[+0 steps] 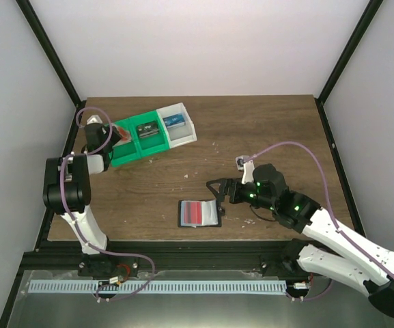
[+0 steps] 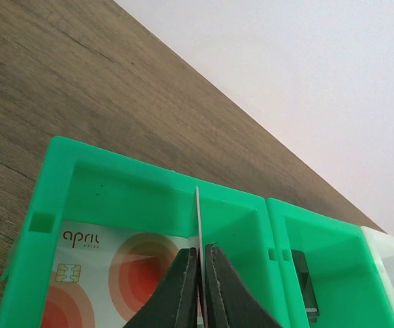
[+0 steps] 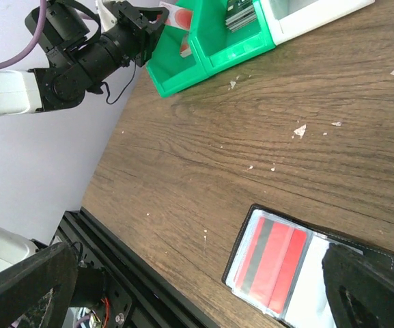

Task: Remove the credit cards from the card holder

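Observation:
The black card holder (image 1: 198, 213) lies open on the table near the front, with a red credit card (image 1: 194, 212) in its clear pocket; both also show in the right wrist view, the holder (image 3: 377, 254) and the card (image 3: 273, 263). My right gripper (image 1: 217, 194) is open and empty, just right of and above the holder, not touching it. My left gripper (image 1: 119, 135) is over the left green compartment of the tray (image 1: 132, 158). It is shut on a thin card seen edge-on (image 2: 197, 215). A pinkish-white card with red circles (image 2: 108, 270) lies flat in that compartment.
The green-and-white tray (image 2: 162, 174) stands at the back left. A black item (image 1: 147, 130) sits in its middle compartment and a blue item (image 1: 174, 121) in the white one. Small white crumbs (image 3: 298, 129) dot the wood. The black frame rail (image 1: 183, 251) runs along the front edge.

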Motion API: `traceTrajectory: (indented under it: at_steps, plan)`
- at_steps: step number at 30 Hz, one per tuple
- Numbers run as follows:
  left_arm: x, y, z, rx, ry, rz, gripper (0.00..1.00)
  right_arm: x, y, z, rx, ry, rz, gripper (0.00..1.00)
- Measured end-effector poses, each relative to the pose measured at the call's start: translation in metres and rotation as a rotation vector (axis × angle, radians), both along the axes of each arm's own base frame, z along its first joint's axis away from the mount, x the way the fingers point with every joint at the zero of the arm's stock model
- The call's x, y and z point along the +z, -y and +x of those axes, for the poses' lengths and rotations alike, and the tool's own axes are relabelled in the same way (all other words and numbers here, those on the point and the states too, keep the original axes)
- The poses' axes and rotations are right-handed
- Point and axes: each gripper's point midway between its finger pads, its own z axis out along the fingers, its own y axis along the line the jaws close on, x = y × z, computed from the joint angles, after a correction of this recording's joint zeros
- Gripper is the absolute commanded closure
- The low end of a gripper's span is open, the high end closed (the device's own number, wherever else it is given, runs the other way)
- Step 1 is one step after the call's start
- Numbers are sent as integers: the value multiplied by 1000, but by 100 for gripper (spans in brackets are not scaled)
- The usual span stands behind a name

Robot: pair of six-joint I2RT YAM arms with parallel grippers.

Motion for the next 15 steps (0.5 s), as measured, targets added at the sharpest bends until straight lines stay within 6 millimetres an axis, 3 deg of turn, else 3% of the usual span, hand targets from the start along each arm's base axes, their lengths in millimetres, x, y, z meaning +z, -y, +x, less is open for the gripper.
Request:
traceTrajectory:
  at_steps: [3, 6, 15]
  plan:
    - [-2, 1, 1, -6, 1, 2, 89, 0, 2, 1, -12, 1, -4, 0]
    - [0, 1, 2, -8, 10, 2, 100, 1, 4, 1, -21, 5, -1, 0]
    - [6, 1, 7, -11, 20, 12, 100, 5, 11, -1, -38, 20, 8, 0]
